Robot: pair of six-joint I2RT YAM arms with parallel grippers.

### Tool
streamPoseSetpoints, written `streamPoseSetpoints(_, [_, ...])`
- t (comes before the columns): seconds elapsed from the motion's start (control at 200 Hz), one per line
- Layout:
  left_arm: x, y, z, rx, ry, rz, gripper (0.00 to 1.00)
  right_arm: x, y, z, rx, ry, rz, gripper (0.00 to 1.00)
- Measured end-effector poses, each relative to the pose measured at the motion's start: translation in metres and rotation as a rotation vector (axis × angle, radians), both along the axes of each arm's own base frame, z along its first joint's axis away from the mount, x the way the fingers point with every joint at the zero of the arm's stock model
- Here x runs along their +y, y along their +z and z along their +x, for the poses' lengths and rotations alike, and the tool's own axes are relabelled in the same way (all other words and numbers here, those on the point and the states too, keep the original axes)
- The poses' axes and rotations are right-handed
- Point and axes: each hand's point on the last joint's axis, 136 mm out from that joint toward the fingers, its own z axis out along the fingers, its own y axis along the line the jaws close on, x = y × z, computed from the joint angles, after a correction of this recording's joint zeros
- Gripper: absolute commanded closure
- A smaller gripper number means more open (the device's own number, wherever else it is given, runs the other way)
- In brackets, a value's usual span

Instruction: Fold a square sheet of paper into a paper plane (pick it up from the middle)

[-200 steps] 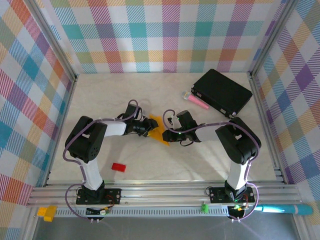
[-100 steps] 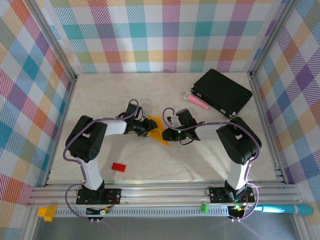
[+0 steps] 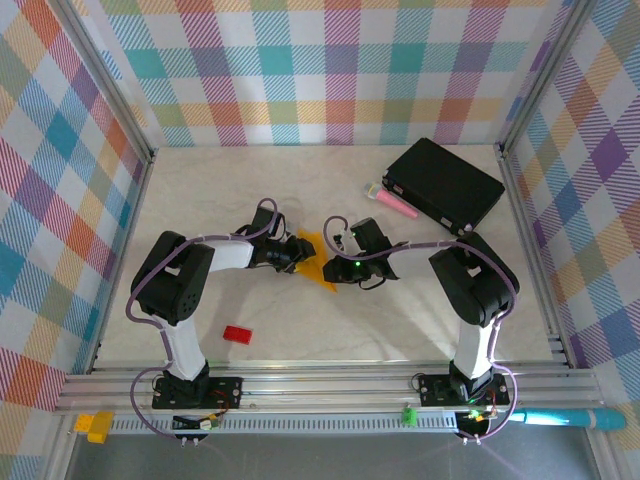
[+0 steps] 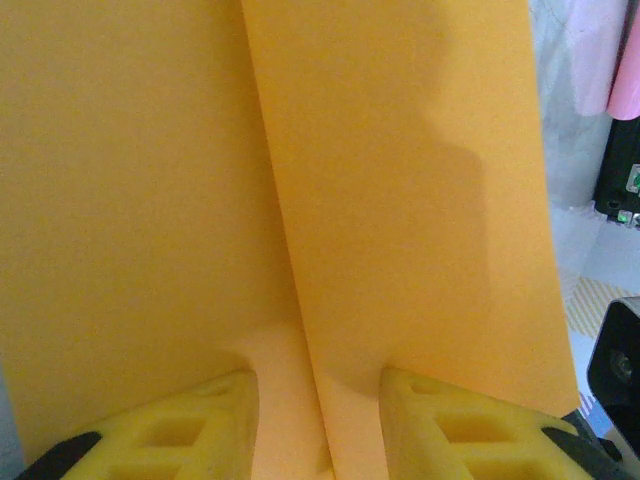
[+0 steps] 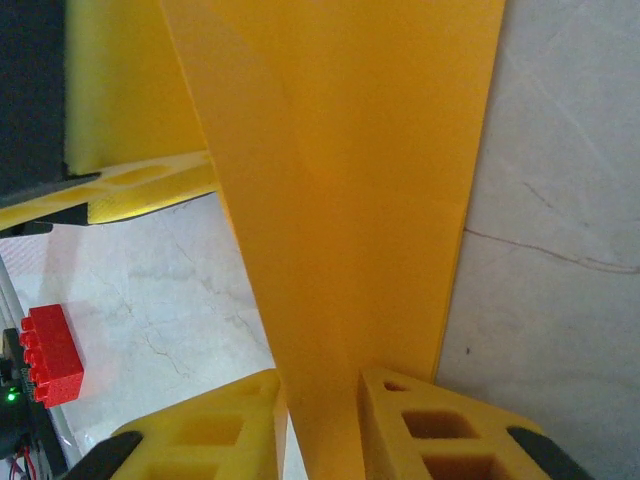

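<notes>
Hardly anything has shifted over the last second: the right arm's elbow has edged slightly leftward, and the creased orange-yellow paper sheet point(image 3: 316, 264) stays between both grippers at the middle of the pale marble-patterned table point(image 3: 300, 190). The right gripper point(image 5: 322, 400) has its yellow fingers part open at a narrow fold of it. The left gripper point(image 4: 318, 420) has its fingers astride the centre crease; whether they press the paper I cannot tell. A small red plastic block point(image 3: 236, 334) lies nearer the bases.
</notes>
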Motion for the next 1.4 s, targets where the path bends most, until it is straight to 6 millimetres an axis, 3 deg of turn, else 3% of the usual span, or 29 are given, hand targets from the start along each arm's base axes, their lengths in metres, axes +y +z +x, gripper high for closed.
streamPoseSetpoints(0.425, [-0.001,0.002,0.000,-0.001,-0.001,-0.007,0.57,-0.002,-0.002,0.008,-0.034,0.002,-0.038,0.80])
streamPoseSetpoints(0.855, [0.004,0.009,0.001,-0.003,0.029,0.010,0.59,-0.003,-0.005,0.006,0.013,0.024,0.004,0.87])
streamPoseSetpoints(1.1, [-0.001,0.041,0.007,-0.099,0.033,-0.055,0.71,0.002,-0.004,0.005,0.055,0.046,0.032,0.87])
streamPoseSetpoints(1.4, [-0.020,0.048,0.010,-0.123,-0.002,-0.200,0.80,0.000,-0.001,0.006,0.072,0.048,0.042,0.85])
